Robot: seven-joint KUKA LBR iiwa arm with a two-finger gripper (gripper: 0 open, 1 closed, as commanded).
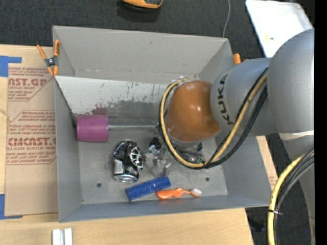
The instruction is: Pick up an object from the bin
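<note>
I look into the grey metal bin (138, 50), which has four loose things on its floor. I take the crushed can (125, 161) as my landmark. It is a drink can of thin metal, black with white print, dented and lying on its side.

Up and to the left of the can lies a pink cylinder (92, 128). It is smooth and matt, lies on its side near the foot of the sloping back wall, and is apart from the can. Below and to the right of the can lies a blue block (147, 188), long and flat, with a rough, studded top. Its left end is just beside the can, and I cannot tell if they touch. Further right of the can, just beside the far end of the block, lies an orange toothbrush (176, 193) with a pale head that points away from the can.

The arm (286, 86) comes in from the right of the can. Its wrist carries a glossy orange dome cover (190, 111) with yellow and black cables (163, 111) looped around it. The jaws hang below this cover, low in the bin, just to the right of the can. I cannot tell if they are wide or narrow. The can is the nearest thing to them, just beside them on the left.
</note>
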